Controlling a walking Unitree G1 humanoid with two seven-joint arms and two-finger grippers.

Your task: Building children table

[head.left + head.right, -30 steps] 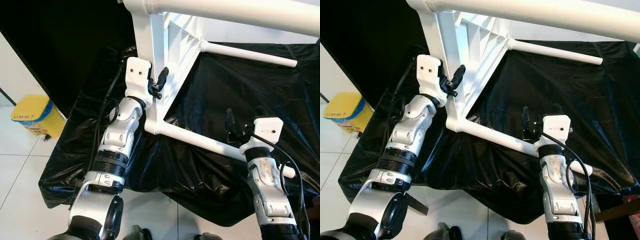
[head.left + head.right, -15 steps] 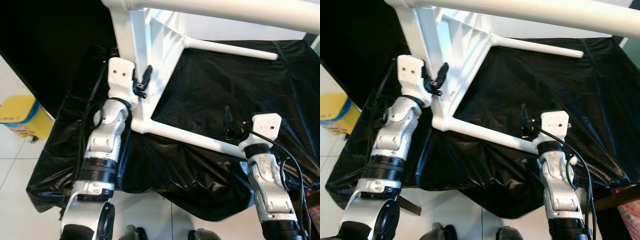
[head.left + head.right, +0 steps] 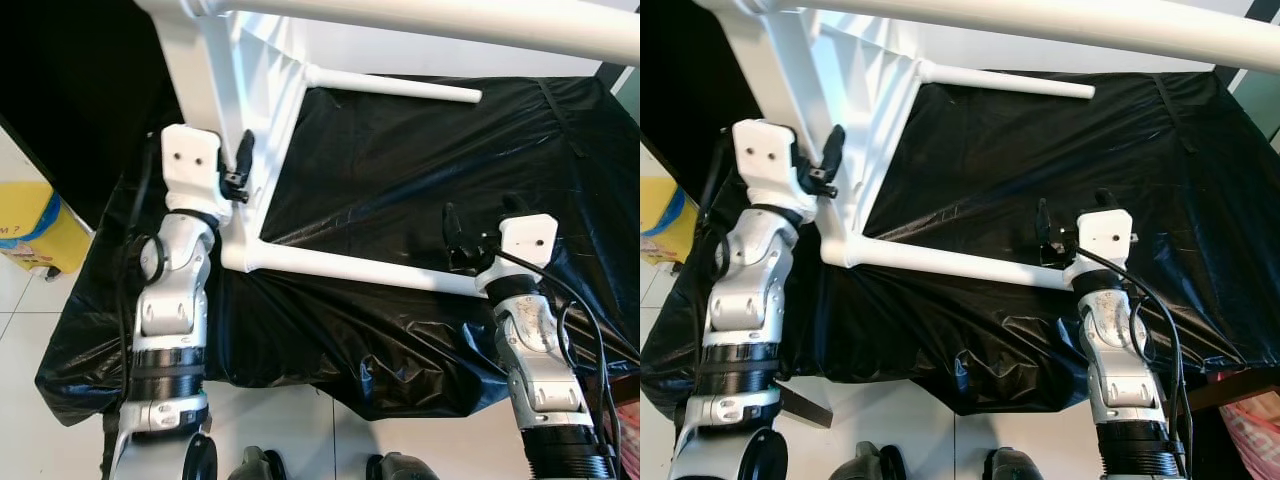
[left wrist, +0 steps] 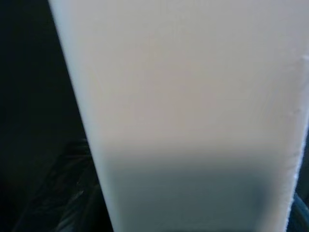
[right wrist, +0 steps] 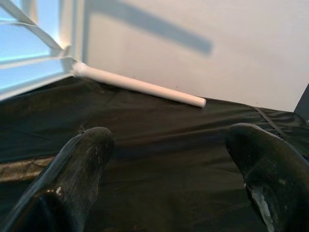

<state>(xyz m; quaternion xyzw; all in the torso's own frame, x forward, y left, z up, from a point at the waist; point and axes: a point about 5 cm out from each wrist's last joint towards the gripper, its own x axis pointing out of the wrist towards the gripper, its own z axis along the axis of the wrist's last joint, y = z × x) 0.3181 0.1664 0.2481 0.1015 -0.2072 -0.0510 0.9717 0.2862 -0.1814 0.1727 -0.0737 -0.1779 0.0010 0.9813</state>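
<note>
Item: white children's table point(image 3: 225, 90), tipped on its side over black sheeting point(image 3: 400, 140), legs pointing rightward. Our left gripper point(image 3: 240, 165) pinches its panel edge; our right gripper point(image 3: 478, 225), fingers spread, sits at the near leg point(image 3: 350, 268).

I'm looking at an indoor room with a white tiled floor point(image 3: 30, 330) and a plain pale wall point(image 5: 203, 43), home or workroom I can't tell. Black plastic sheeting point(image 3: 420, 170) drapes a low surface as an assembly spot, with a white children's table point(image 3: 330, 262) on its side and a yellow bin point(image 3: 30, 232) nearby.
</note>
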